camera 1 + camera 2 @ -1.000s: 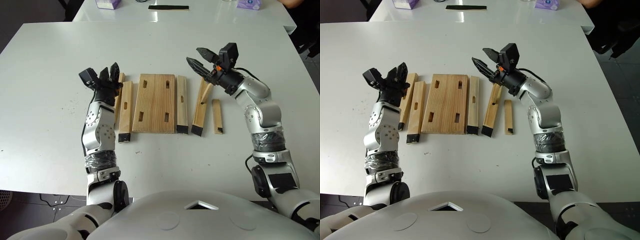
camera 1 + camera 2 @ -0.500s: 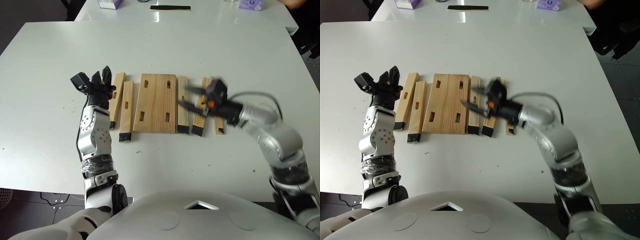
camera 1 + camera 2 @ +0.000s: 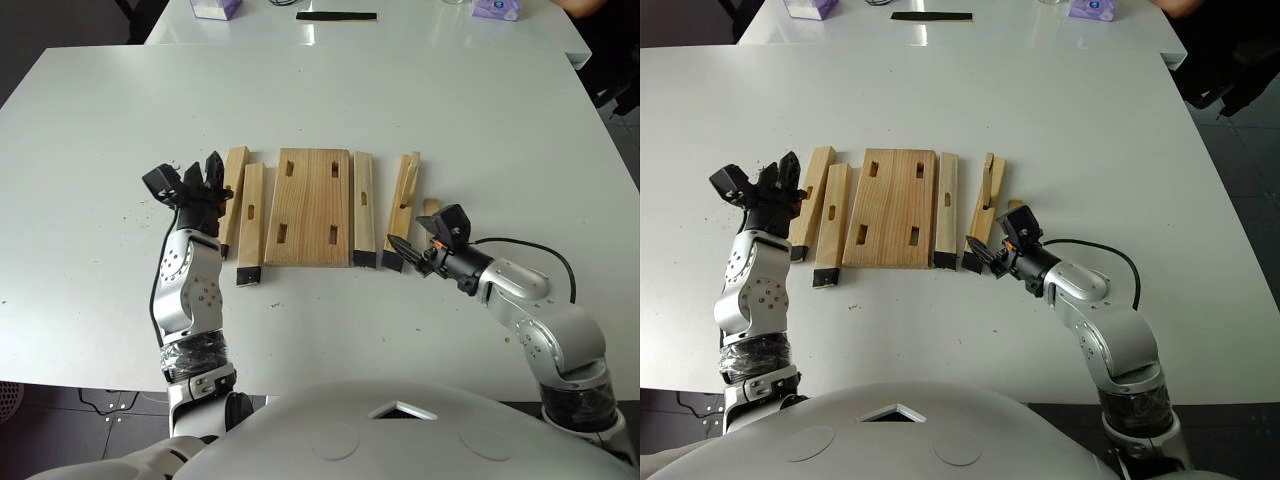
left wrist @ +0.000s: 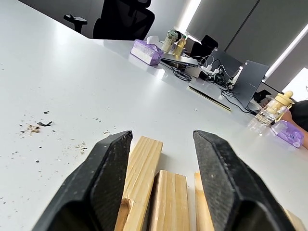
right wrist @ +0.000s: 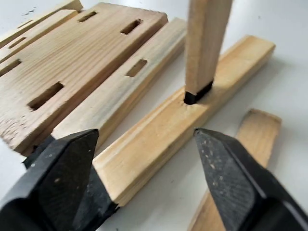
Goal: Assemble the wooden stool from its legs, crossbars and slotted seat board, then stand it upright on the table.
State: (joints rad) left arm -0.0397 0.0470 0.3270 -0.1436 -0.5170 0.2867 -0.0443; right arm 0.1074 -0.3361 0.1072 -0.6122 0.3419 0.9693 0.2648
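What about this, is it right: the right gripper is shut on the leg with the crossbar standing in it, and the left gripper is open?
Not shut: the right wrist view shows the right gripper open, straddling the leg with the crossbar standing in it. The left gripper is open.

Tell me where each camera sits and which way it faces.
Head eyes: on the head, looking down over both arms at the seat board.
Left wrist: behind the open left gripper, facing the outer leg.
Right wrist: behind the open right gripper, facing the plugged-in crossbar.
Shared: head and right wrist show the seat board.
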